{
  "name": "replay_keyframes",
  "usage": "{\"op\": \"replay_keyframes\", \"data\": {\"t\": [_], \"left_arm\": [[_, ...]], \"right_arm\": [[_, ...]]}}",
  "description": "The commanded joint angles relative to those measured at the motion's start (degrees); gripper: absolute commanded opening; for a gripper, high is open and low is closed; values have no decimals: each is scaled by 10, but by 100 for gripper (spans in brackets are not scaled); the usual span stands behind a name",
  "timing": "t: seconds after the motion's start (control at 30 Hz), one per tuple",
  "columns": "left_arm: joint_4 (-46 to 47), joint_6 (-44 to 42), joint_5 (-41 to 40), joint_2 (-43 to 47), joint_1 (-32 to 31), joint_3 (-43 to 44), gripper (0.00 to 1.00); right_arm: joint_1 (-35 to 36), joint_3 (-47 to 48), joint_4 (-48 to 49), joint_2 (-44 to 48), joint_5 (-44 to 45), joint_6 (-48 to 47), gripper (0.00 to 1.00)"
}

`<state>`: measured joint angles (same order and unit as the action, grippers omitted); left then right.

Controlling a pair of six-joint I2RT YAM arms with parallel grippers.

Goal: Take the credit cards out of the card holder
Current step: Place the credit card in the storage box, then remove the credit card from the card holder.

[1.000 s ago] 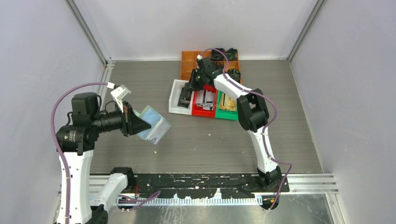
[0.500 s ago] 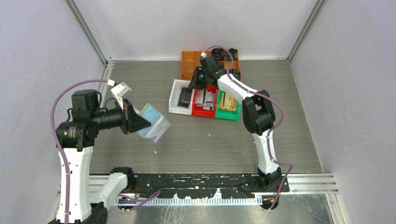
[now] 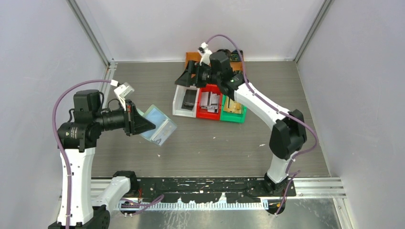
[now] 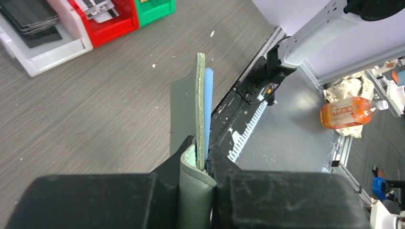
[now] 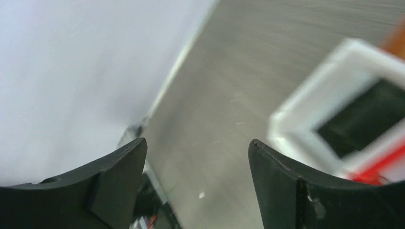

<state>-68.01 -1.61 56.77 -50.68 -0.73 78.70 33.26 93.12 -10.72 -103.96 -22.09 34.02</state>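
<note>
The left gripper point(image 3: 137, 123) clamps the pale sage-green folding card holder point(image 3: 161, 127) in the air at left. The right gripper point(image 3: 184, 79), jaws apart and empty, hovers by the white plastic bin point(image 3: 177, 109) holding black credit cards point(image 3: 190, 98).

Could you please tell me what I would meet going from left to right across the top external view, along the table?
left end effector → card holder clamped in it → white bin → red bin → green bin

No readable text; bottle point(image 4: 351, 110) label apparently illegible.
</note>
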Motion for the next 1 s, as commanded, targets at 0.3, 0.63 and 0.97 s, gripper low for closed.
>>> {"op": "replay_keyframes", "data": {"t": [0.3,0.63,0.97], "left_arm": [[-55,-75,137,-6,2,3,1],[-87,-116,169,-3,2,9,0],[-117,-153,203,8,2,6,0]], "right_arm": [[114,-94,126,183,-313,-53,87],[161,-92,-14,203,-294,-149,85],[175,-118,-16,220,-305,-165,79]]}}
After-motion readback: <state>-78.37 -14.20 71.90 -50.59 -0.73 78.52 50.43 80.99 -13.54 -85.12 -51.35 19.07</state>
